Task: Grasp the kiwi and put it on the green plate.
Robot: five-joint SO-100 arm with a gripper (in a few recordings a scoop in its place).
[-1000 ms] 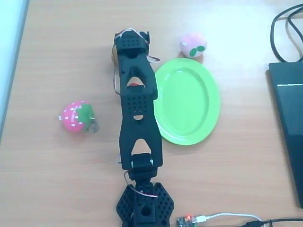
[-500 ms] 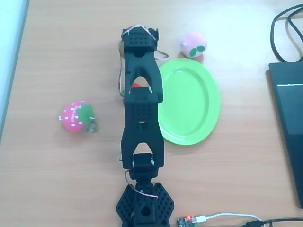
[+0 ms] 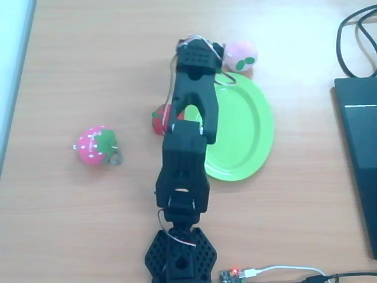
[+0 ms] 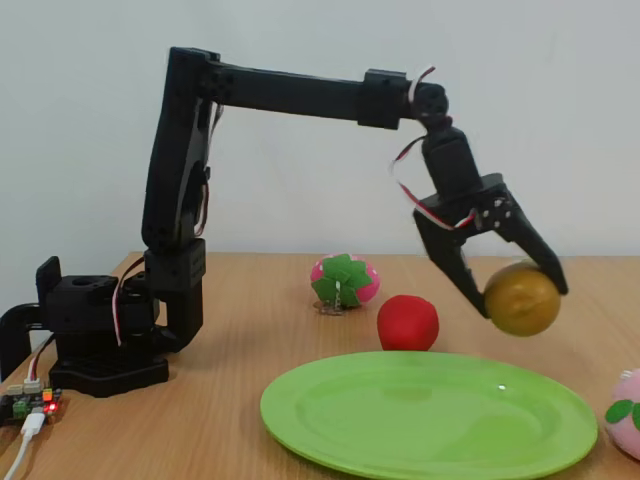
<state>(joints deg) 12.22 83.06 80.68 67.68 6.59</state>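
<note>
In the fixed view the brown kiwi (image 4: 521, 299) hangs in the air, gripped between the black fingers of my gripper (image 4: 513, 293). It hovers a little above the far right part of the lime-green plate (image 4: 400, 415). From overhead, the gripper (image 3: 202, 52) points down over the upper left rim of the green plate (image 3: 244, 130). There the arm's wrist hides the kiwi.
A red round toy (image 3: 161, 118) (image 4: 407, 322) lies just left of the plate. The strawberry-like toy (image 3: 94, 145) (image 4: 343, 279) sits farther left. A pink round toy with green marks (image 3: 240, 56) (image 4: 627, 412) is beside the plate's top. A dark laptop (image 3: 358, 159) and cables (image 3: 352, 35) occupy the right edge.
The arm has swung right in the overhead view, from left of the plate to over its upper left rim. The red toy, hidden under the arm before, now shows.
</note>
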